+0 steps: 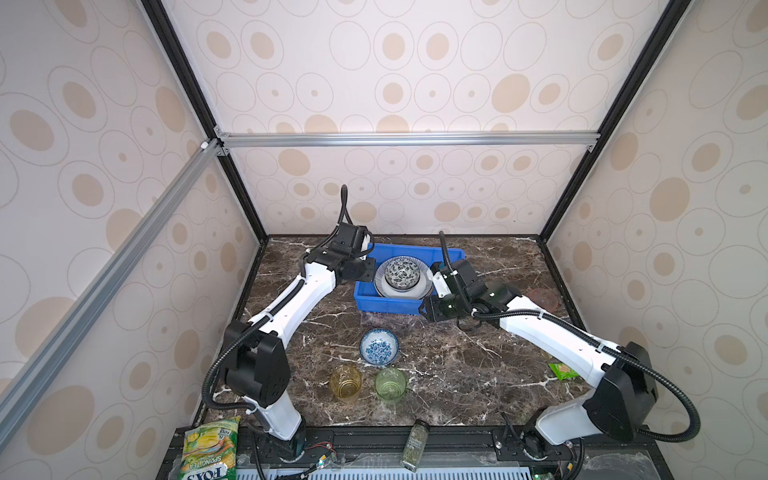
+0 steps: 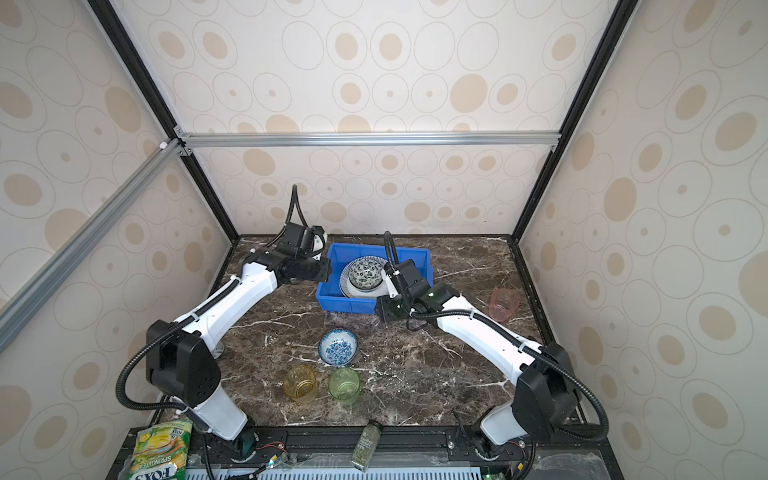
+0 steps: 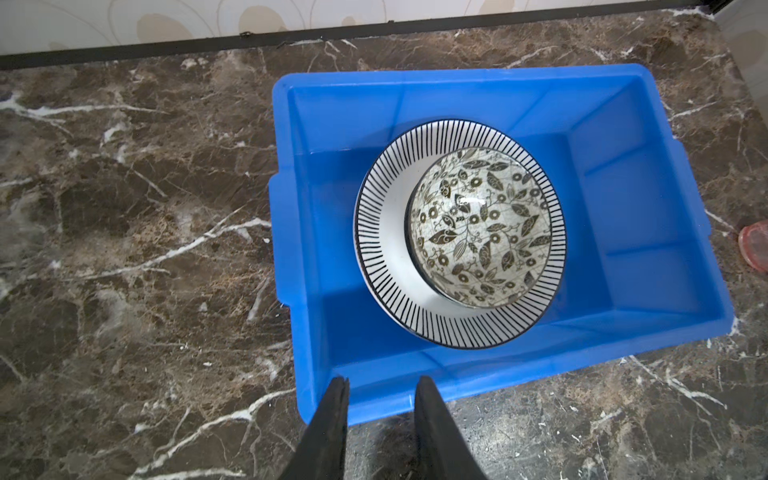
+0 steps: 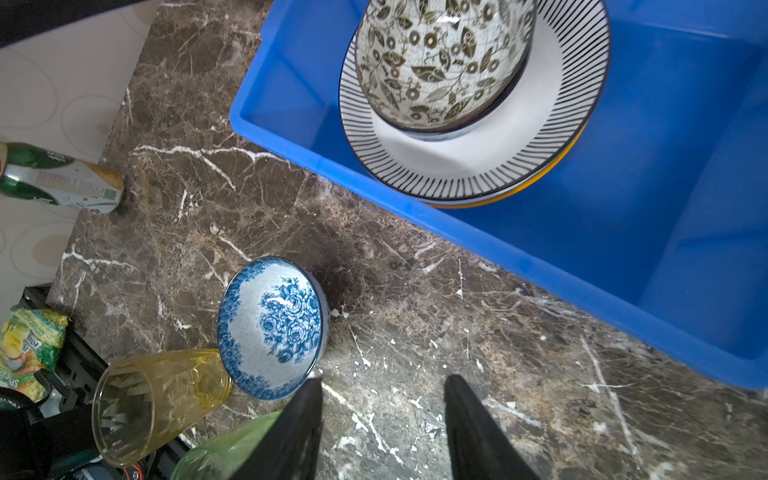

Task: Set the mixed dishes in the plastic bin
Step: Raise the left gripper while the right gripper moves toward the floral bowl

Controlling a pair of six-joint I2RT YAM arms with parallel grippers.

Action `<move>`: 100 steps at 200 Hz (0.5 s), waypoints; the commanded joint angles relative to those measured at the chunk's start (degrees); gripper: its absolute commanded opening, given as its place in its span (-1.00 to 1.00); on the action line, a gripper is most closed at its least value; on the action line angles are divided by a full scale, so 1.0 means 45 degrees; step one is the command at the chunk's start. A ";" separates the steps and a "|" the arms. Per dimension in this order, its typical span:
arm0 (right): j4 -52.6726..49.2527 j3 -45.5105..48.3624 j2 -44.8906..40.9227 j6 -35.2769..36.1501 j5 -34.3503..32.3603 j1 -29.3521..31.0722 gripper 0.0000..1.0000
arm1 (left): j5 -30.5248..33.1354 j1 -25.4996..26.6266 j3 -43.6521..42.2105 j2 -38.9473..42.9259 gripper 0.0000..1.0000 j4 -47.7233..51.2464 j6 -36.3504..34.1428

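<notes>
Left wrist: left gripper [image 3: 383, 380] has its jaws parted to a narrow gap with nothing between them. It hangs over the rim of the blue bin [image 3: 457, 74], close to 1 corner. Inside the bin sits the striped-rim plate [image 3: 386, 266]. The black-white floral bowl [image 3: 478, 224] stands on it, mouth up and off-centre. The rest of the bin floor is bare. The pink tumbler [image 3: 754, 245] is outside the bin past its far short end, cut off by the frame.

Right wrist: right gripper [image 4: 385, 379] has a wider gap and is empty, over the bare marble table [image 4: 415, 291] outside the bin's long wall. A yellow-edged plate [image 4: 540, 178] shows under the striped-rim plate. The blue floral bowl [image 4: 272, 328] is on the marble, near that long wall but apart from it. The yellow tumbler [image 4: 158, 399] is just beside the bowl on the side away from the bin. The green tumbler [image 4: 224, 449] is next to it, partly hidden by 1 jaw. The tin can [image 4: 62, 183] is well apart from the bin, at the table edge.

Both top views:
- The left arm ends at the bin's left end, the right arm at its front right corner.
- The blue floral bowl is in front of the bin, with the 2 tumblers upright in front of it.
- The pink tumbler is upright, right of the bin and well apart.
- The spice jar [image 1: 415, 446] and snack bag [image 1: 210, 451] are far in front of the bin, off the marble.
</notes>
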State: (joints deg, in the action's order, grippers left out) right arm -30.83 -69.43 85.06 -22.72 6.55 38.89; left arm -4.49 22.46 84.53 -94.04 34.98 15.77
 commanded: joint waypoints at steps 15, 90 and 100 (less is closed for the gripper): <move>-0.0018 0.0056 0.0785 -0.0387 0.0419 0.0700 0.02 | 0.0383 -0.0234 -0.0704 0.1318 -0.40 -0.0880 0.0198; 0.0502 -0.0160 0.2423 -0.1078 0.0712 0.1678 0.00 | 0.0168 -0.0627 -0.1545 0.2084 -0.39 -0.1367 0.0425; 0.0520 -0.0236 0.2641 -0.1123 0.0785 0.1761 -0.01 | 0.0093 -0.0718 -0.1677 0.2161 -0.39 -0.1439 0.0490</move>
State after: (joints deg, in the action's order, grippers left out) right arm -29.08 -69.43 95.13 -26.57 9.26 45.63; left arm -3.79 20.25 77.65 -86.24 29.69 16.95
